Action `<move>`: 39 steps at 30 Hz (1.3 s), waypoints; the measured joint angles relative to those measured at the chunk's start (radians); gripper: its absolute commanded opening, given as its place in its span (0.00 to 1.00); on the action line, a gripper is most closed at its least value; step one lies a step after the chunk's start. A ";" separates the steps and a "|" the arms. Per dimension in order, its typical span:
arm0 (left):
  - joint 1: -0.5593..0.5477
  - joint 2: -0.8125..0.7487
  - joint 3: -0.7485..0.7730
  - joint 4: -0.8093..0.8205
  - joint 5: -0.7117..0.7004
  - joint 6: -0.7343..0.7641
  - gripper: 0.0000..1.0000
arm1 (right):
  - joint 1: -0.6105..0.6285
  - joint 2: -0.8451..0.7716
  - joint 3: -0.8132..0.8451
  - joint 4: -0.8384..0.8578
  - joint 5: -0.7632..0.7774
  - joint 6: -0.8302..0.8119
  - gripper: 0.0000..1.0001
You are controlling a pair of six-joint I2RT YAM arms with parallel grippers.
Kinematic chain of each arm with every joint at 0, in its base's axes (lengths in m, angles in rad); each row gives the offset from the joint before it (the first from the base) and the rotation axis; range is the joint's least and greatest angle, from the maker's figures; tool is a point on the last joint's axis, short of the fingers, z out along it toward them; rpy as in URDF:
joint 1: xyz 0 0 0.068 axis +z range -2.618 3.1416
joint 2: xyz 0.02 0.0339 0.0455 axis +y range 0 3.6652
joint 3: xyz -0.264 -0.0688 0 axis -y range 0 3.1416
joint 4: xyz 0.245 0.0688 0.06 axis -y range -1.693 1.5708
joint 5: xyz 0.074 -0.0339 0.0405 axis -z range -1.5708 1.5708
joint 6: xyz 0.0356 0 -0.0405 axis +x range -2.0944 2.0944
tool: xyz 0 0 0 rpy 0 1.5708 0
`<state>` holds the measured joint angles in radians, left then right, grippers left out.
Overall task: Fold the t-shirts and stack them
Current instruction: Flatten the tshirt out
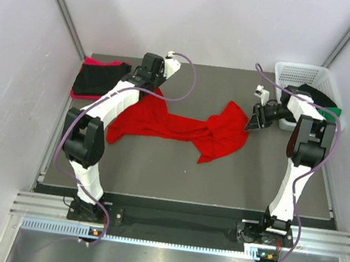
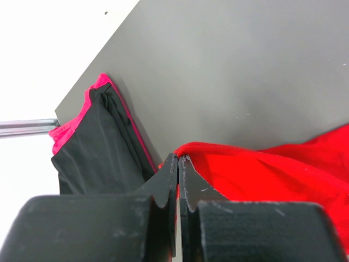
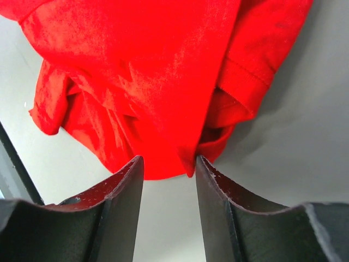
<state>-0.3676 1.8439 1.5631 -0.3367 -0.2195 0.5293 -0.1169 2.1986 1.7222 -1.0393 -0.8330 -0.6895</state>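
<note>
Partway at best. Folded and stacked at far-left corner: black t-shirt [image 1: 101, 77] over pinkish-red t-shirt [image 1: 93, 62]. Crumpled and unfolded mid-table: red t-shirt [image 1: 182, 127]. Clenched on its far-left edge: left gripper [image 2: 179, 159]. Spread apart at its right edge, gripping nothing: right gripper [image 3: 169, 162]. Waiting in white basket [image 1: 299, 73]: green t-shirt [image 1: 334, 112] plus black cloth. Left to do: flatten, fold, stack red, then the basket's contents.

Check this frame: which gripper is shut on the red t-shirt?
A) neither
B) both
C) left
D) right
C: the left gripper has its jaws together, pinching an edge of the red t-shirt. The right gripper stands open, with the cloth's edge only reaching between its fingertips.
</note>
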 measured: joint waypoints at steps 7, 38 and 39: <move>-0.003 0.000 0.000 -0.001 -0.003 0.001 0.00 | -0.006 0.000 0.007 -0.018 0.001 -0.019 0.37; -0.008 0.000 -0.002 0.000 -0.019 0.020 0.00 | 0.005 0.017 0.008 0.003 0.039 0.019 0.03; -0.008 0.000 -0.002 0.000 -0.022 0.021 0.00 | 0.006 0.017 0.008 0.003 0.039 0.016 0.00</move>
<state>-0.3752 1.8439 1.5612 -0.3367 -0.2417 0.5507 -0.1104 2.2154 1.7298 -1.0359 -0.7940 -0.6739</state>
